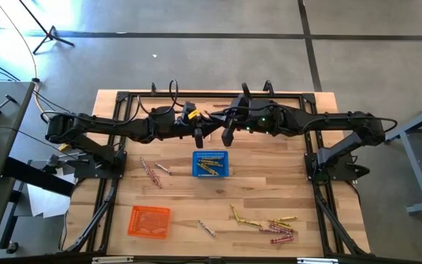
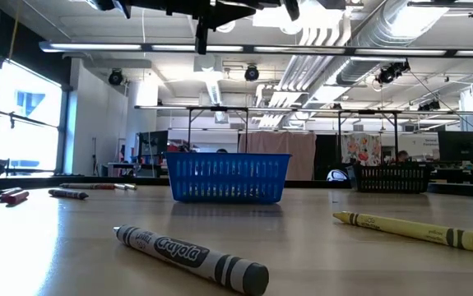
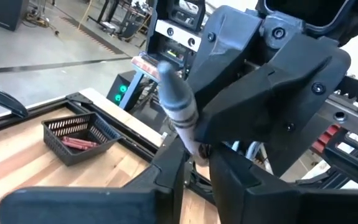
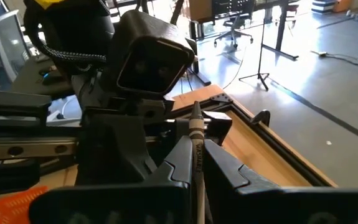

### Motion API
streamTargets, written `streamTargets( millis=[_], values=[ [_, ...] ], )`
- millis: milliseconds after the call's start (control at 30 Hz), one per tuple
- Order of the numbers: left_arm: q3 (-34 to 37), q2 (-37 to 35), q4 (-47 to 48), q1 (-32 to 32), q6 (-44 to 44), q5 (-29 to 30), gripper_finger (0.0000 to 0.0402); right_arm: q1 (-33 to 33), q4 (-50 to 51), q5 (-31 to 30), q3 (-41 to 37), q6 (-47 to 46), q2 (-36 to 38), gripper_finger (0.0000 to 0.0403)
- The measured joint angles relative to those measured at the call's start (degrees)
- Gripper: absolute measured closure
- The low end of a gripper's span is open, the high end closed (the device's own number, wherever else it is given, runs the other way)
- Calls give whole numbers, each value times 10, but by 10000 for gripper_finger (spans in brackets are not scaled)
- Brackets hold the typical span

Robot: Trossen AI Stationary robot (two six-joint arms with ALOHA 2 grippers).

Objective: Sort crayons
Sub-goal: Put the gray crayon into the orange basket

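While both fingers (image 3: pixel 188 163) pinch one grey crayon (image 3: pixel 177 109), blue basket (image 1: pixel 211 164) below, red crayons (image 1: pixel 150 173) aside.

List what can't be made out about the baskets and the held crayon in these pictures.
1. Blue mesh basket, low view: its own wall hides the contents.
2. Dark mesh basket, low view: far off, and its wall hides the contents.
3. Grey crayon, left wrist view: its lower end is hidden inside the right gripper.
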State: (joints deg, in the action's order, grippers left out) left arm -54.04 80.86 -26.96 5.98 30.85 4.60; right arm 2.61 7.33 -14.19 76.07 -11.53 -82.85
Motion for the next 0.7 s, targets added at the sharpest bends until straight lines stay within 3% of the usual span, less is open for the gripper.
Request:
streamTargets(
  millis=[267, 500, 700],
  values=[
    [0, 0, 0, 0, -2, -1, 322, -3, 2, 16, 0, 0, 0, 399],
    [0, -1, 2, 0, -8, -1, 390, -3, 3, 23, 0, -1, 1, 397],
    [0, -1, 4, 0, -7, -1, 396, 0, 10, 25, 0, -2, 2, 373]
  ],
)
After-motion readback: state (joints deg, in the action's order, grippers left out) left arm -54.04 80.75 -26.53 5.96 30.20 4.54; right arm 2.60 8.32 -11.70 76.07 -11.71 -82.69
